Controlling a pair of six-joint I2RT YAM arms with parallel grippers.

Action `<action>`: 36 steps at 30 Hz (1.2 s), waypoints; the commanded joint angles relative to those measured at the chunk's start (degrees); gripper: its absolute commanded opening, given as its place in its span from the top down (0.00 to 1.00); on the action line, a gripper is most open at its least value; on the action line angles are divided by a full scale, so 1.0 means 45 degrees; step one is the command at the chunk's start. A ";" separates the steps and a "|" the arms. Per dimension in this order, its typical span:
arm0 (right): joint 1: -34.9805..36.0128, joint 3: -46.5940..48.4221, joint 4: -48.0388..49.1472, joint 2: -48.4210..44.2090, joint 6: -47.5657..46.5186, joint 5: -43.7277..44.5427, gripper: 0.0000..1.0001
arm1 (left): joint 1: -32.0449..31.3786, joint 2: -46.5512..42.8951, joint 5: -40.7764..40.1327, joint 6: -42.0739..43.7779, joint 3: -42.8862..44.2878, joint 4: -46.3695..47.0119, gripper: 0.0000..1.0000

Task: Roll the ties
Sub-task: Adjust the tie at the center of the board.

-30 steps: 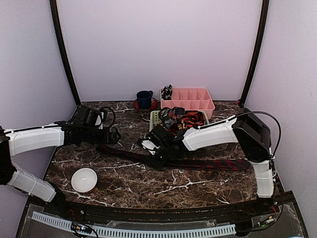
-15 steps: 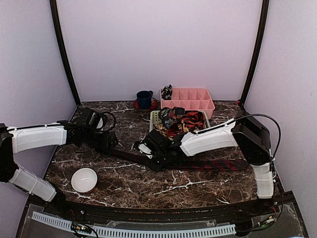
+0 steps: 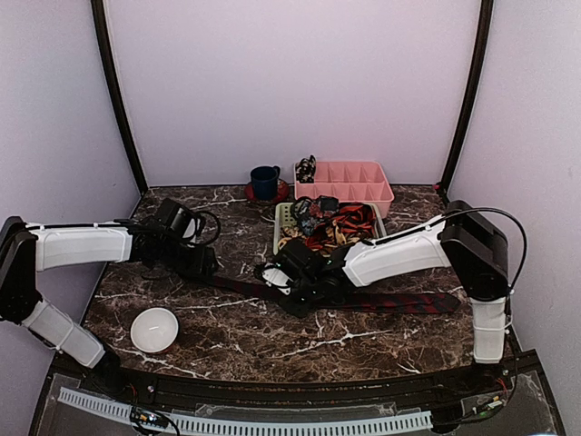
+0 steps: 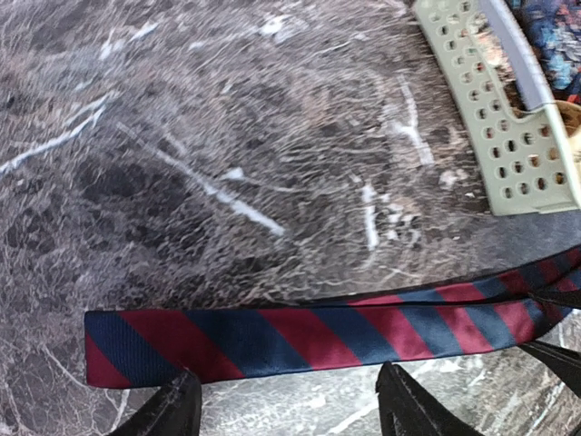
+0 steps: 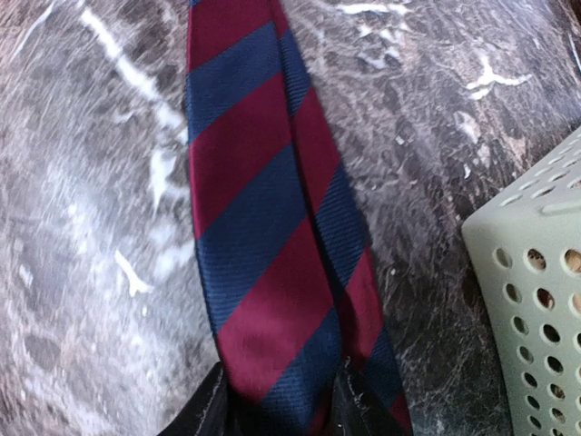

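Top external view: we noted the left claw (image 3: 201,265) had dropped to the narrow end of the striped tie (image 3: 399,302), which lay stretched across the surface (image 3: 236,341). Its jaws stood apart but narrowing, straddling that end, not yet gripping. The right claw (image 3: 300,295) had pinched the tie mid-length. We judged the roll could start once the left claw gripped the end.

Both arms: white shell links with black joints and wrists.
Left arm (image 3: 77,247), left of the pale green perforated basket (image 3: 281,223): black cable loop (image 3: 207,221) over the wrist housing.
Right arm (image 3: 399,254), right of the basket: bulky black elbow joint (image 3: 477,250), thin black cable (image 3: 499,213) arcing over it and down the white upright link.
Left fingers (image 4: 177,413) and right fingers (image 5: 204,409): matte black, tapered.
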 commanded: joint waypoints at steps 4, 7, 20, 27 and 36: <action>-0.0486 -0.0690 -0.1791 -0.0608 -0.0540 -0.1433 0.34 | -0.0017 -0.1102 0.1666 0.1051 -0.0290 0.0706 0.25; -0.0500 -0.1227 -0.1407 -0.1919 0.0189 -0.1590 0.26 | -0.0027 -0.1324 0.2051 0.1437 -0.0425 0.1010 0.20; -0.1297 -0.6816 -0.0053 -1.1640 0.8415 0.1244 0.03 | -0.1963 -0.2761 0.2974 0.3717 -0.1446 0.4796 0.01; -0.2141 -0.8845 -0.0137 -1.3133 1.3340 -0.0791 0.01 | -0.2052 -0.1508 0.3300 0.3495 -0.0900 0.5301 0.01; -0.2522 -1.0950 0.0919 -1.3018 1.5558 0.0055 0.03 | -0.3778 -0.0047 0.4585 0.5303 -0.0562 0.5620 0.10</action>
